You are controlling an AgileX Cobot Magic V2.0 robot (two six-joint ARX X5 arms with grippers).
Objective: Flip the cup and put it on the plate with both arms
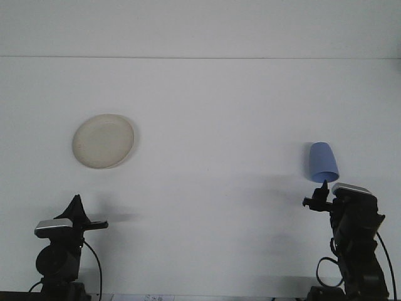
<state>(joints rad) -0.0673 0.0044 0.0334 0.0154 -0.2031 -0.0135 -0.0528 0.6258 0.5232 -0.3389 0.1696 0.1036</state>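
A light blue cup [323, 162] lies on its side on the white table at the right, its wide rim toward me. A cream plate [103, 140] lies flat at the left. My right gripper [323, 186] is raised, its tip just below the cup's rim and a little short of it. My left gripper [76, 202] rests low at the front left, well below the plate and apart from it.
The white table [213, 125] runs back to a far edge against a white wall. Cables hang from both arm bases at the bottom edge.
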